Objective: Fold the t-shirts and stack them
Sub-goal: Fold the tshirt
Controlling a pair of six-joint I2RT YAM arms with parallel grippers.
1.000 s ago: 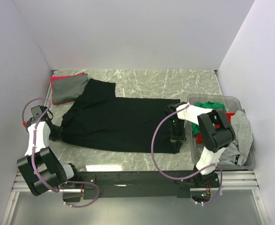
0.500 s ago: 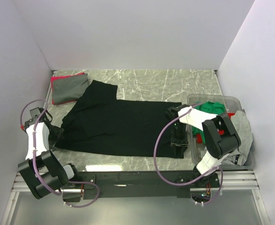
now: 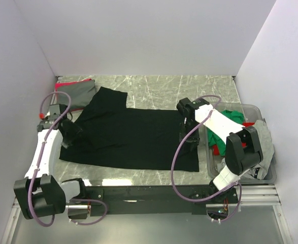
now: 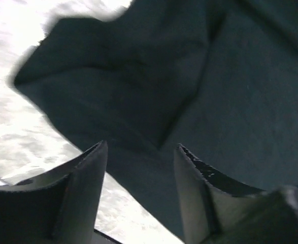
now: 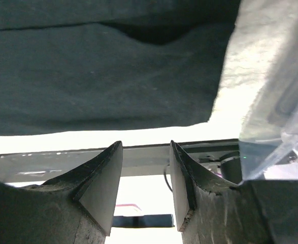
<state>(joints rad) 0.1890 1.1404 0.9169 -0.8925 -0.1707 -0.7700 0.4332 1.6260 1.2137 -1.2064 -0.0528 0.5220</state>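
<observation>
Pinch limp, probably light black t-shirt (image 3: 133,137) by its corners, left gripper (image 4: 141,152) and right gripper (image 5: 145,152) jaws both released.

The large black cloth t-shirt (image 3: 133,137) covers the middle of the grey marble desk (image 3: 164,89). A bare strip runs behind it to the back, and a narrower one runs along the near edge. The clear grey plastic bin (image 3: 245,106), heaped with cloth, blocks the right side just beside the shirt's hem. A folded grey cloth t-shirt (image 3: 75,95) fills the far-left corner. Plain white walls (image 3: 138,35) close three sides.
</observation>
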